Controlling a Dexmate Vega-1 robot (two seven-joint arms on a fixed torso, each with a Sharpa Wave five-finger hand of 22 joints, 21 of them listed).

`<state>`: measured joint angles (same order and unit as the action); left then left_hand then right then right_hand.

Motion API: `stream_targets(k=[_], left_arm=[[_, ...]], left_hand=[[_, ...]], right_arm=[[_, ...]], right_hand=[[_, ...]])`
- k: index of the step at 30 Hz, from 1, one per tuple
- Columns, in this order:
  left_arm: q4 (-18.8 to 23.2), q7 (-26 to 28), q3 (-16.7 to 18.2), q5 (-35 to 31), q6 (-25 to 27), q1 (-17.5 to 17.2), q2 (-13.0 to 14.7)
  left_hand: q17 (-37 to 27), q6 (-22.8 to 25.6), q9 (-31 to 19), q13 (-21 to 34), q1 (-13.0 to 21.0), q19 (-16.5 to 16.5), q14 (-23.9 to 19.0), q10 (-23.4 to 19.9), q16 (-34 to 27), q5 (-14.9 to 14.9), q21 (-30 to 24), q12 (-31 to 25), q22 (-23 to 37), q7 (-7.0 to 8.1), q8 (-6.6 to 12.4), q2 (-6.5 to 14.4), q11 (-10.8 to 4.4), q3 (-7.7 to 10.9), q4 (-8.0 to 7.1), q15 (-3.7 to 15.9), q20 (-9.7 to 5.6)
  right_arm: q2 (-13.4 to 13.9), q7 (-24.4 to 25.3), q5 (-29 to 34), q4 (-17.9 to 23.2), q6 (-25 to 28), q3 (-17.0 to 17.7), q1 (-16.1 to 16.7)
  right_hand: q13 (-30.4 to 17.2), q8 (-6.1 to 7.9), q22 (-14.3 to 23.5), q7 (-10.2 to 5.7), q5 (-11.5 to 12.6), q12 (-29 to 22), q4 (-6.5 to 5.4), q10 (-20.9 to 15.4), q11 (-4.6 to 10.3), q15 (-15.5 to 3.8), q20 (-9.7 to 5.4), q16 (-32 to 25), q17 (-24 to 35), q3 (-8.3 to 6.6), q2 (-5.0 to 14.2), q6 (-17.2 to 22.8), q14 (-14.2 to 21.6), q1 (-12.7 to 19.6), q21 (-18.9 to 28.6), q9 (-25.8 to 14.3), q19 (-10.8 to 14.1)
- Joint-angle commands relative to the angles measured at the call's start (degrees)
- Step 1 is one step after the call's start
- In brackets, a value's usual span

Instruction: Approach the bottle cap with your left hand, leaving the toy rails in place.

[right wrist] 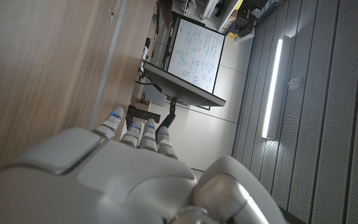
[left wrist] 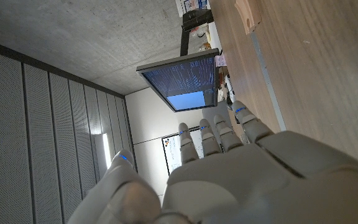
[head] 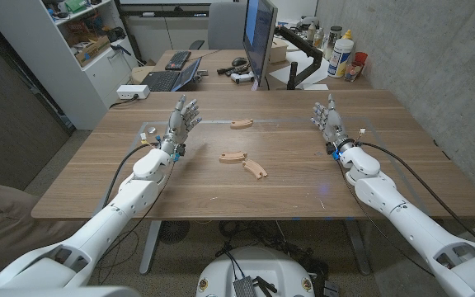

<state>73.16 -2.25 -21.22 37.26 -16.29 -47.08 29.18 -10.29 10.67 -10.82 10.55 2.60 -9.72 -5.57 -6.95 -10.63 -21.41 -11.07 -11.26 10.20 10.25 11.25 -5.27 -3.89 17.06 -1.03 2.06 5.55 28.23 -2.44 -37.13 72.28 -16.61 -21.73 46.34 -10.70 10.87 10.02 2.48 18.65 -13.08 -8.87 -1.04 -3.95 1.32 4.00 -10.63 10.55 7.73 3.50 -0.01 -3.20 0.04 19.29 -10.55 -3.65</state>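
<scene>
- My left hand (head: 183, 115) stands with its fingers spread and holds nothing; my right hand (head: 326, 115) is likewise spread and empty.
- A small pale object (head: 148, 130) just beside the left hand, on its outer side, may be the bottle cap; it is too small for me to tell.
- To do the step well, I judge I should swing the left hand outward, away from the table's (head: 97, 186) middle.
- Count: three toy rails, far (head: 242, 124), middle (head: 232, 157) and near (head: 256, 168); one possible cap.

Office: monitor (head: 259, 37), laptop (head: 174, 77), shelving (head: 72, 41)
</scene>
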Motion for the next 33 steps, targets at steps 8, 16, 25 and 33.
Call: stream_targets(k=[8,16,25,33], left_arm=[[-0.91,-0.87,-0.11,0.16,-0.31,0.46,-0.12],[0.57,0.93,-0.82,-2.62,-0.34,0.23,1.0],[1.94,1.14,-0.61,-2.63,-0.83,-0.61,1.26],[4.1,2.34,-0.47,-3.55,-0.45,-1.67,2.33]], left_hand=[[-0.14,0.42,-0.11,0.21,0.06,-0.47,-0.3,-0.36,-0.16,-0.41,-0.36,-0.27,0.15,-0.04,0.25,-0.35,0.04,0.38,0.02,0.45,-0.1],[-0.13,0.48,-0.11,0.21,0.17,-0.11,0.6,-0.28,0.15,-0.42,-0.21,-0.22,0.14,-0.17,0.26,-0.25,0.23,0.37,0.09,0.93,-0.38],[-0.12,0.35,-0.1,0.21,0.28,0.05,1.01,-0.19,0.22,-0.44,-0.16,-0.18,0.13,-0.25,0.19,-0.18,0.31,0.36,0.17,1.15,-0.66],[-0.11,0.32,-0.1,0.21,0.37,0.22,1.32,-0.22,0.24,-0.46,-0.1,-0.2,0.12,-0.3,0.18,-0.13,0.42,0.35,0.25,1.0,-0.76]], right_arm=[[-0.23,-0.07,0.55,-0.45,0.59,-0.64,-0.74],[-0.24,0.32,0.73,-0.18,-0.52,-0.29,-0.31],[0.74,1.37,0.95,1.12,0.22,0.09,0.63],[0.92,1.45,0.99,1.54,0.23,0.08,1.03]], right_hand=[[-0.17,0.29,0.1,0.26,0.45,-0.2,-0.25,-0.31,-0.69,-0.13,0.21,-0.41,0.21,0.12,1.63,0.05,-0.3,0.13,0.01,-0.14,0.28],[-0.16,0.76,0.11,-0.65,0.55,-0.4,-0.15,-1.01,0.19,-0.53,-0.05,-0.44,0.18,0.22,1.81,1.55,-0.12,0.26,-0.33,-0.13,0.7],[-0.16,0.38,0.16,-1.22,0.7,-1.07,-0.04,-3.1,1.91,-0.45,-0.37,0.16,0.16,0.39,2.05,1.25,-2.23,0.35,-1.9,-0.11,-1.13],[-0.17,0.29,0.17,-1.05,0.73,-1.02,-0.02,-3.11,1.62,-0.48,-0.44,0.2,0.16,0.46,2.08,1.12,-2.58,0.35,-2.22,-0.11,-1.33]])
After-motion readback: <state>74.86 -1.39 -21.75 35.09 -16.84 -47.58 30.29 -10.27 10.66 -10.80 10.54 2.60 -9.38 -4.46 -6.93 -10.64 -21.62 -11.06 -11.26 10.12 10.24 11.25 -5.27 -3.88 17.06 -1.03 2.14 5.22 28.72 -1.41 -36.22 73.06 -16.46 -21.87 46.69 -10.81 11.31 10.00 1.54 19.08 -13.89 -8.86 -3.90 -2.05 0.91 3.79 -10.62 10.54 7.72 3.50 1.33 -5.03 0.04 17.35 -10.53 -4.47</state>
